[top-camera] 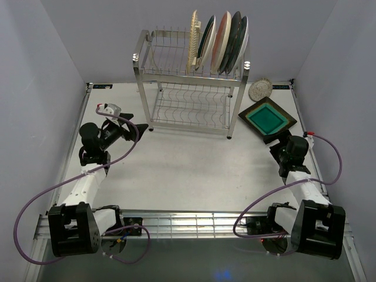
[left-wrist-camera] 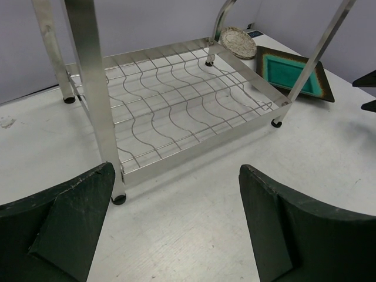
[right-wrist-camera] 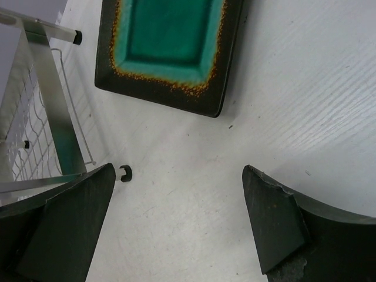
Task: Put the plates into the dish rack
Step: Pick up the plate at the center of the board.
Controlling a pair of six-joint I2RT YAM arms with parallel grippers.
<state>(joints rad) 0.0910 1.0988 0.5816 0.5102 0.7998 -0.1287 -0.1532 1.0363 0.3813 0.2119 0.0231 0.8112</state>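
The dish rack (top-camera: pixel 191 82) stands at the back centre. Its top tier holds several plates on edge: yellow woven (top-camera: pixel 193 41), green-rimmed white (top-camera: pixel 206 42), pink-cream (top-camera: pixel 222 41), dark blue-grey (top-camera: pixel 234 41) and blue-patterned-rim (top-camera: pixel 244 36). Its lower shelf (left-wrist-camera: pixel 176 100) is bare. The small silver-grey plate (top-camera: pixel 261 89) and the brown square plate with teal centre (top-camera: pixel 267 119) lie flat on the table to the rack's right. My right gripper (top-camera: pixel 276 144) is open just short of the brown plate (right-wrist-camera: pixel 167 41). My left gripper (top-camera: pixel 136 130) is open and empty by the rack's front left leg (left-wrist-camera: pixel 94 100).
The rack's front right leg (right-wrist-camera: pixel 56 117) stands left of my right gripper (right-wrist-camera: pixel 178 173). The left wrist view shows the silver plate (left-wrist-camera: pixel 238 41) and the brown plate (left-wrist-camera: pixel 291 73) beyond the rack. A white wall closes the table's back and sides.
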